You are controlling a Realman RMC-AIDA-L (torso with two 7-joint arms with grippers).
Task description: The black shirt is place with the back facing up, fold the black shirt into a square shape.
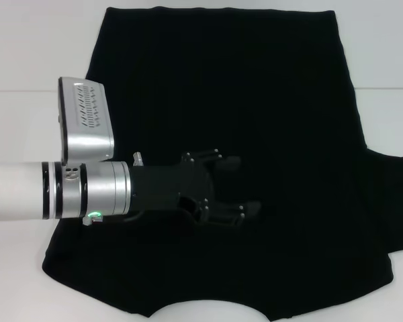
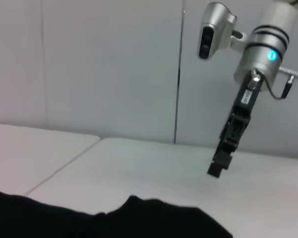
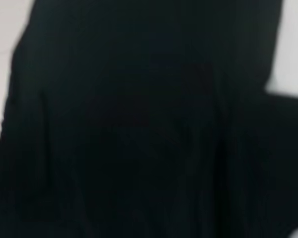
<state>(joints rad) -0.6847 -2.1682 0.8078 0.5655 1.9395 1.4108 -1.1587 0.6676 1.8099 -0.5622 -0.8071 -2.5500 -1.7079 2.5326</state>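
So the black shirt (image 1: 255, 87) is lying spread out flat on the white table (image 1: 27, 54) and takes up most of the surface. The neck opening is right at the near edge and the hem runs along toward the far edge. One sleeve sticks out toward the right edge of the table. I can't see any print on the side facing up, it's just plain black.

The left arm comes in low from the left edge, lying pretty much level, and the left gripper (image 1: 238, 186) is over the middle of the shirt, a bit toward the near edge. Its two fingers (image 1: 228, 161) are spread apart with nothing between them. Whether they're actually touching the cloth, can't say from here, it's black on black.

The right gripper (image 2: 216, 170) hangs pointing down, up in the air above the bare table, well clear of the shirt's edge (image 2: 154, 220), with the grey wall (image 2: 89, 59) behind it. Honestly can't tell if that one's open or not.
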